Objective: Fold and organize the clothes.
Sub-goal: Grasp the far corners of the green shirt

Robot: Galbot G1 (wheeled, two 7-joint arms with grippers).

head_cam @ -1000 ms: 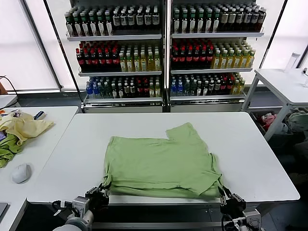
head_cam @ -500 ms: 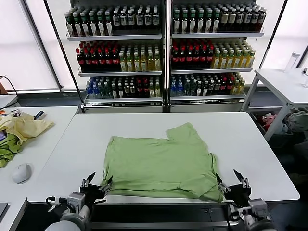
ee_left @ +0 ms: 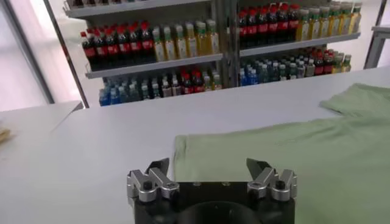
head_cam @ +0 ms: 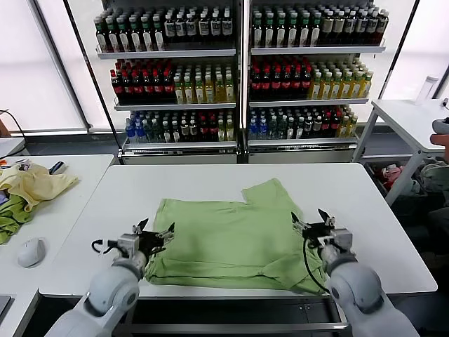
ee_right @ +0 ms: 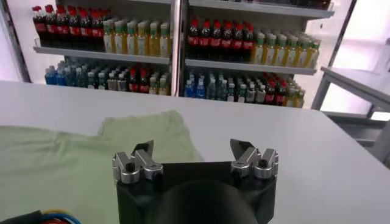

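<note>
The clothes, a light green polo shirt (head_cam: 231,242), lie folded flat on the middle of the white table (head_cam: 365,210), one sleeve sticking out toward the far side. My left gripper (head_cam: 156,228) hovers open over the shirt's left edge with nothing between its fingers. My right gripper (head_cam: 309,219) hovers open over the shirt's right edge, also empty. In the left wrist view the left gripper (ee_left: 207,164) has the shirt (ee_left: 292,152) spread ahead of it. The right wrist view shows the right gripper (ee_right: 192,146) with the shirt (ee_right: 61,158) and its sleeve beyond.
A side table on the left carries a pale yellow garment (head_cam: 35,184), a darker green cloth (head_cam: 10,214) and a mouse (head_cam: 31,251). Bottle shelves (head_cam: 238,70) stand behind the table. Another white table (head_cam: 414,119) stands at the right.
Both grippers have opened, let go of the shirt's near edge and moved forward from the table's front edge to above the shirt's left and right edges. The shirt lies still.
</note>
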